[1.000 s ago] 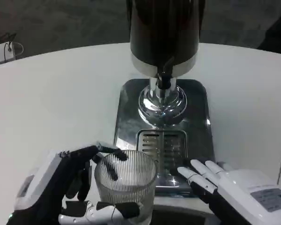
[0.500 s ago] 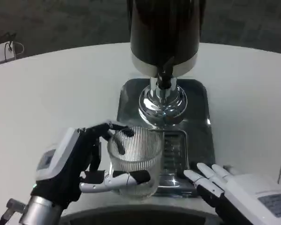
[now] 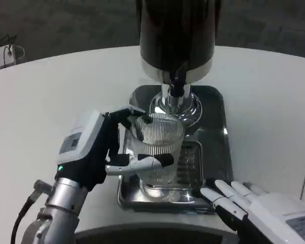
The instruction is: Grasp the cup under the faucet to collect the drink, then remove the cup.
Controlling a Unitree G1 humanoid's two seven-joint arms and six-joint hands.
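Ribbed clear glass cup (image 3: 157,152) sits in our left hand (image 3: 99,150), fingers wrapped around its wall, over the steel drip tray (image 3: 216,152) and just short of the dark dispenser's faucet (image 3: 177,86). No drink shows inside, so filling and removal remain. Our right hand (image 3: 259,208) rests nearby, fingers spread.

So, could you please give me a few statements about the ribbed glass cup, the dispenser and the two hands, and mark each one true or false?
1. The left hand holds the ribbed clear glass cup. True.
2. The cup stands on the bare white table. False: it is over the shiny metal drip tray.
3. The right hand grips the black faucet. False: it holds nothing and lies by the tray's near right corner.
4. The cup is upright. True.
5. The dark dispenser lies on its side. False: it stands upright.
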